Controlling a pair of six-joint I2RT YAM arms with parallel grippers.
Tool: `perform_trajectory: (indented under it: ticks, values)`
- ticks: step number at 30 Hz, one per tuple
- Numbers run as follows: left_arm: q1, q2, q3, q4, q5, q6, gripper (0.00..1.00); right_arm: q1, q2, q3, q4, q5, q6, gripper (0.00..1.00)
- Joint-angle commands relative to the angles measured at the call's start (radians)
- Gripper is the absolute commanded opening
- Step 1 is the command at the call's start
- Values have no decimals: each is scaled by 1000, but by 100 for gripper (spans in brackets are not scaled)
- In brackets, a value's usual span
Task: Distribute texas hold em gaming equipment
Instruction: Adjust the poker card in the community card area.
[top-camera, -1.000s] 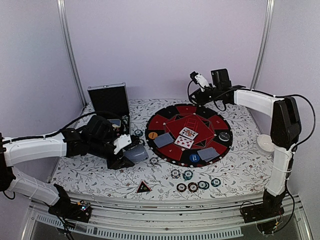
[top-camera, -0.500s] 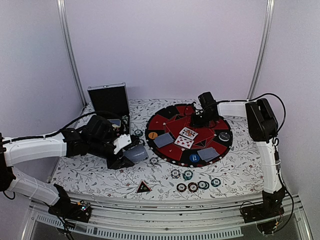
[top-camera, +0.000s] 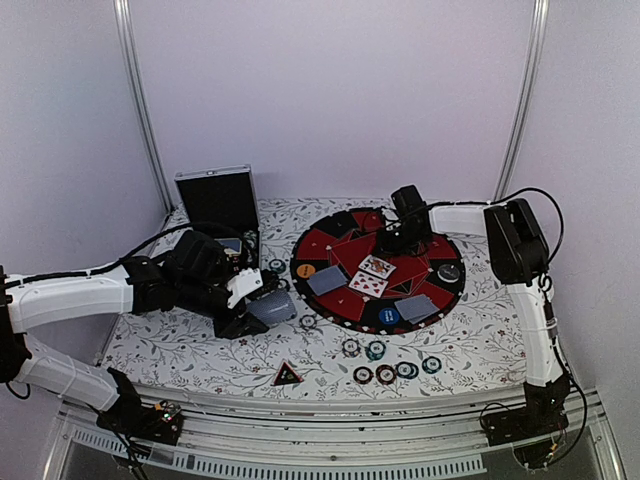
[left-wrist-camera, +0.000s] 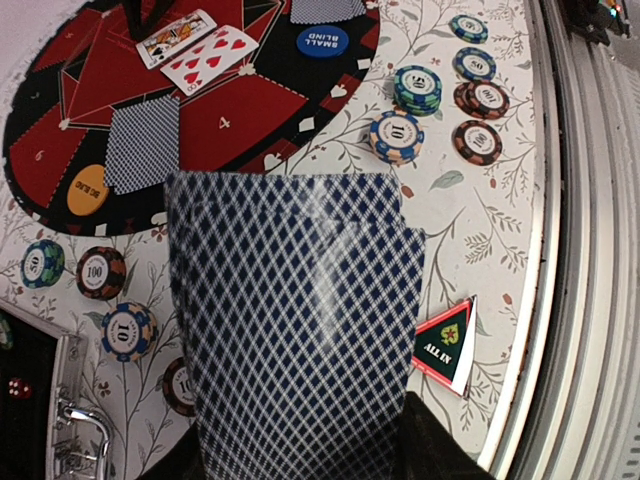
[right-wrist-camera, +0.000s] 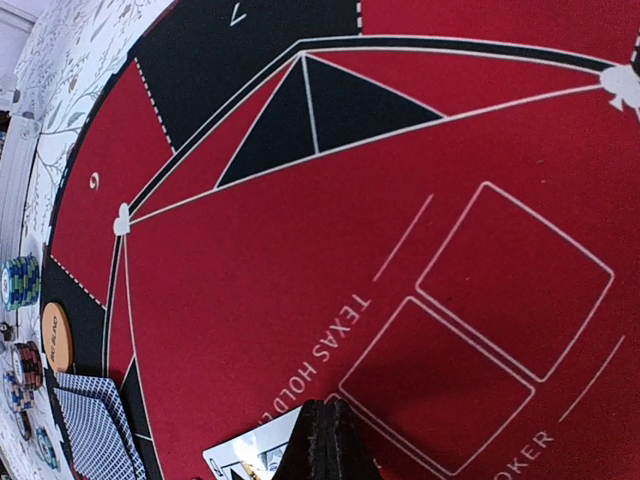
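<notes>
Top view: the left gripper (top-camera: 256, 300) was clamped on a deck of cards (top-camera: 273, 308), held just off the left edge of the mat (top-camera: 325, 243) and in front of the case (top-camera: 215, 200) — probably kept there as the supply to deal from. The right gripper (top-camera: 393, 238) hung low over the mat's far centre, just behind the two face-up cards (top-camera: 372, 276). Poker chips (top-camera: 385, 373) and the triangle (top-camera: 288, 375) lay on the cloth near the front. The orange button (top-camera: 305, 270), blue button (top-camera: 388, 315) and black button (top-camera: 449, 271) sat in the mat's outer ring.

Left wrist: the deck's chequered backs filled the lower middle of the view, slightly fanned. The grip itself was hidden beneath them.

Right wrist: the fingers (right-wrist-camera: 316, 440) were pressed together, with their tips at the edge of a face-up card (right-wrist-camera: 245, 458). Whether the card was pinched could not be told.

Change: a second earlier the right arm stood raised over the mat's far centre, jaws apart — it had since dropped and closed. The left arm and deck had not moved.
</notes>
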Motion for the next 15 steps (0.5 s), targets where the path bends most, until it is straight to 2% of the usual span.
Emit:
perform_trajectory:
  ticks: [1, 9, 15]
  values:
    - [15, -19, 6, 27, 5, 2, 49, 44, 33, -4, -64, -36, -26, 2]
    - [16, -23, 5, 28, 7, 2, 49, 53, 17, -1, -64, -34, -39, 2]
    - [15, -25, 5, 28, 8, 1, 49, 52, -18, 4, -66, 26, -44, 3]
